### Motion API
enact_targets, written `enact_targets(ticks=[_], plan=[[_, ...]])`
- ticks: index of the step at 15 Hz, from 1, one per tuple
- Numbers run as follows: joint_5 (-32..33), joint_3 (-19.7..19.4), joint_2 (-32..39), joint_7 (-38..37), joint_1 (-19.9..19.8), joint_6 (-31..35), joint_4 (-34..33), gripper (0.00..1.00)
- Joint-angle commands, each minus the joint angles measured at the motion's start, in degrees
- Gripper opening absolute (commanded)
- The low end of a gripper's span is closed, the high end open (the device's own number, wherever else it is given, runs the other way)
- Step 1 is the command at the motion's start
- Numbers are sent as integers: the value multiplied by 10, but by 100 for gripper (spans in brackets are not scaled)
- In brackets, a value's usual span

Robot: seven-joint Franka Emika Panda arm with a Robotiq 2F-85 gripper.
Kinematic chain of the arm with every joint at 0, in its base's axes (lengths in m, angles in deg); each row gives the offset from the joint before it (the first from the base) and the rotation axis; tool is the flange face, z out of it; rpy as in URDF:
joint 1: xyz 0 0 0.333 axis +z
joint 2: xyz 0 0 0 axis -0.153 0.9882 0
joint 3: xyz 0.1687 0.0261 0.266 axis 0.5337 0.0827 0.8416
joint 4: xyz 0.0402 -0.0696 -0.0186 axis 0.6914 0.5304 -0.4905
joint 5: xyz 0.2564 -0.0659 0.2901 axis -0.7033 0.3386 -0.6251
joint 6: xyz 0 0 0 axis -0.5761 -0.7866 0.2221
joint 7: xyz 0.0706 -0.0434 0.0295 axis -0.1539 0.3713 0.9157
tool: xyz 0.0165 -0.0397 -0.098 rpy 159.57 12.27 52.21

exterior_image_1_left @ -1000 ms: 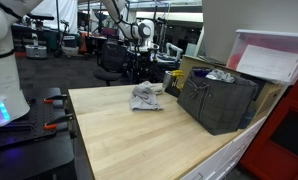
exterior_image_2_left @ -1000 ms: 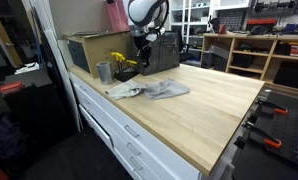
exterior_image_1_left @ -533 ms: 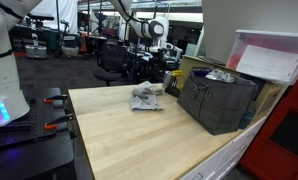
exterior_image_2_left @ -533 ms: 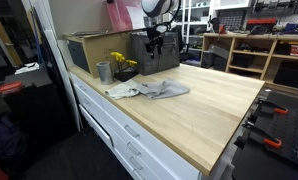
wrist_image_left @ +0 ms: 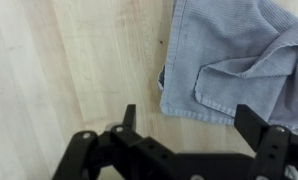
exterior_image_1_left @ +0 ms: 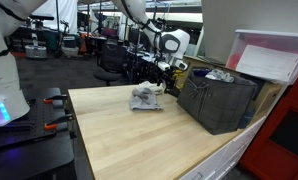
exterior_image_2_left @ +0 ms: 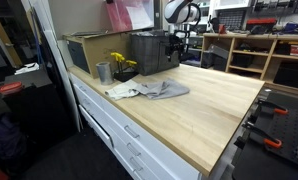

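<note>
Fingers (wrist_image_left: 129, 120) spread wide, empty, over grey cloth (wrist_image_left: 239, 55) lower edge; wooden tabletop (wrist_image_left: 69, 60) stretches beside it.

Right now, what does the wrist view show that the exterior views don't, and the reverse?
Only the wrist view: the hand open and empty, and the hem and folds of the grey cloth. Only an exterior view: the dark crate, metal cup and white drawers. Both: the cloth lying crumpled on the wooden tabletop.
</note>
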State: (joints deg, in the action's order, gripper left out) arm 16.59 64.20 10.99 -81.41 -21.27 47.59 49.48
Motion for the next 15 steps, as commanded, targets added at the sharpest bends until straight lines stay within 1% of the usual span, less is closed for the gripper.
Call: enact_targets(ticks=[1, 8, 13, 14, 15], plan=[[-45, 16, 20, 12, -15, -2, 11, 100], [-90, 30, 74, 8, -13, 16, 35, 100], [-101, 27, 92, -2, -13, 30, 54, 100], [-102, 25, 94, -5, -13, 33, 56, 75], [-103, 25, 94, -5, -14, 34, 59, 74]])
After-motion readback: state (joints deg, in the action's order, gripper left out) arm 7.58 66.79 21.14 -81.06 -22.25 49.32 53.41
